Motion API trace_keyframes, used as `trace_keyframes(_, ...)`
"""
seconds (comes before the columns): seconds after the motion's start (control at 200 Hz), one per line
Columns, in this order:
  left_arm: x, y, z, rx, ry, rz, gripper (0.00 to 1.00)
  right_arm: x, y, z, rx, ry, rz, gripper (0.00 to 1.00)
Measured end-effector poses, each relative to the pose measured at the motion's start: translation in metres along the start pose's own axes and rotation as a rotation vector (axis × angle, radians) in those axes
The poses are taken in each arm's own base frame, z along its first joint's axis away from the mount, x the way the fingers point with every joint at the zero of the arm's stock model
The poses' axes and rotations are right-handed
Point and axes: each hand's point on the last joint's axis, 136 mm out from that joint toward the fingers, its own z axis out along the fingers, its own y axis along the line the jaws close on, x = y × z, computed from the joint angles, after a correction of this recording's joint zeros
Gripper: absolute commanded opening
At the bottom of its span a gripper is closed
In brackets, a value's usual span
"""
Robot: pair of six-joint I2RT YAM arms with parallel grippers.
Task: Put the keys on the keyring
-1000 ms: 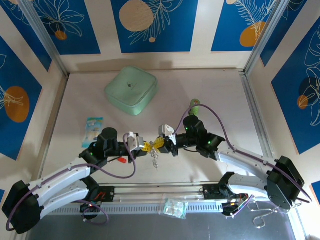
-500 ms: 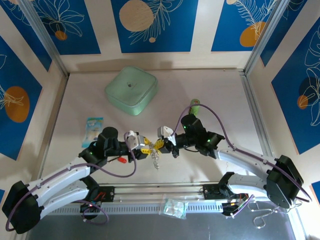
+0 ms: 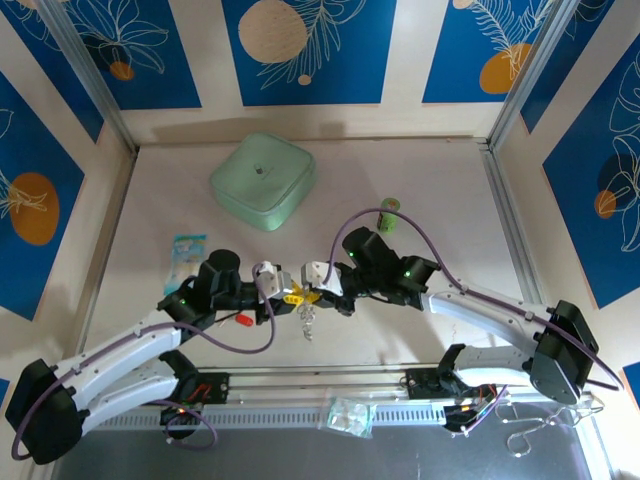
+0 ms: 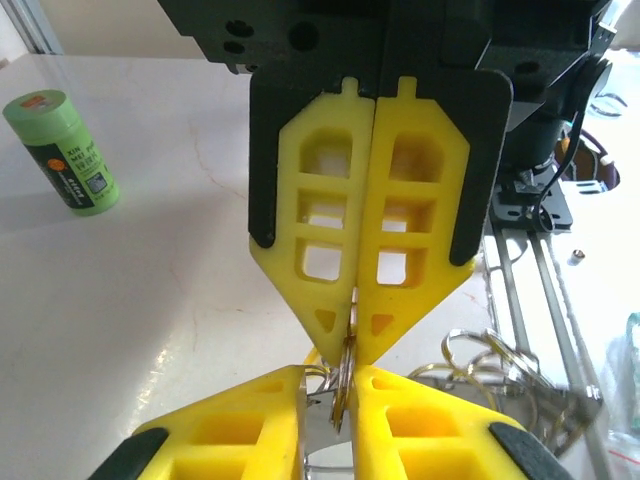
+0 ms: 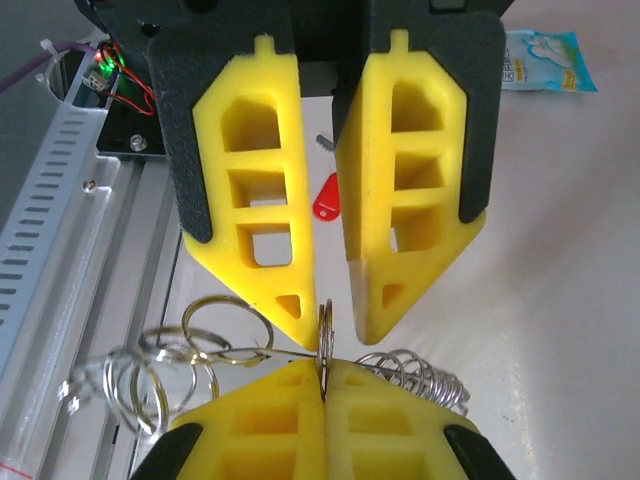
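Right wrist view has the right claw [image 5: 322, 372] at the bottom edge, its yellow fingers pressed together and clamped on one thin loop of the keyring [image 5: 325, 330]. That loop stands edge-on, straight up out of the fingertips. More loops of the same bunch hang off to either side of that claw.

Facing it, tip to tip, is the left claw [image 5: 330, 315]. Its fingers stand a little apart, with the top of the pinched loop rising into the gap between them. I cannot see them touching it.

The red key [image 5: 327, 196] lies flat on the desk [image 5: 560, 250], beyond and below the left claw, held by neither. I cannot pick out the yellow key.

To my eye this is the step of steadying the ring between the two claws, before any key is threaded. I'd judge no key is on it yet.

The next move, I'd guess, asks the right claw to keep its pinch firm while the left claw either closes on the loop to pry its coil apart or backs away and drops down for the red key. The wire is thin and springy, so a small misalignment could let it twist or slip.
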Motion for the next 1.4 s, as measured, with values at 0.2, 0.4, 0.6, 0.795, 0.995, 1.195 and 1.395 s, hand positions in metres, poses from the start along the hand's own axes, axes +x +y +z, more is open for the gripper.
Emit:
trace_keyframes(0.2, -0.003, -0.002, 0.0, 0.015, -0.005, -0.003, 0.08, -0.003, -0.001, -0.002, 0.001, 0.008, 0.001, 0.0)
trace_keyframes(0.4, -0.003, -0.003, 0.0, 0.022, -0.005, -0.001, 0.0, -0.003, -0.001, -0.002, -0.002, 0.016, 0.018, 0.1)
trace_keyframes(0.6, -0.01, -0.002, -0.005, -0.005, -0.055, 0.035, 0.0, -0.006, -0.005, -0.014, 0.035, -0.062, 0.078, 0.29)
trace_keyframes(0.795, 0.0, -0.003, -0.004, -0.027, -0.078, 0.041, 0.0, 0.001, -0.003, -0.015, 0.045, -0.081, 0.126, 0.27)
trace_keyframes(0.995, -0.003, -0.002, -0.005, -0.035, -0.095, 0.047, 0.0, -0.002, -0.004, -0.015, 0.044, -0.096, 0.14, 0.24)
trace_keyframes(1.195, -0.006, -0.001, -0.006, -0.039, -0.108, 0.054, 0.0, -0.003, -0.004, -0.012, 0.033, -0.103, 0.148, 0.22)
trace_keyframes(1.395, -0.008, -0.001, -0.006, -0.041, -0.114, 0.059, 0.0, -0.002, -0.004, -0.01, 0.023, -0.099, 0.156, 0.15)
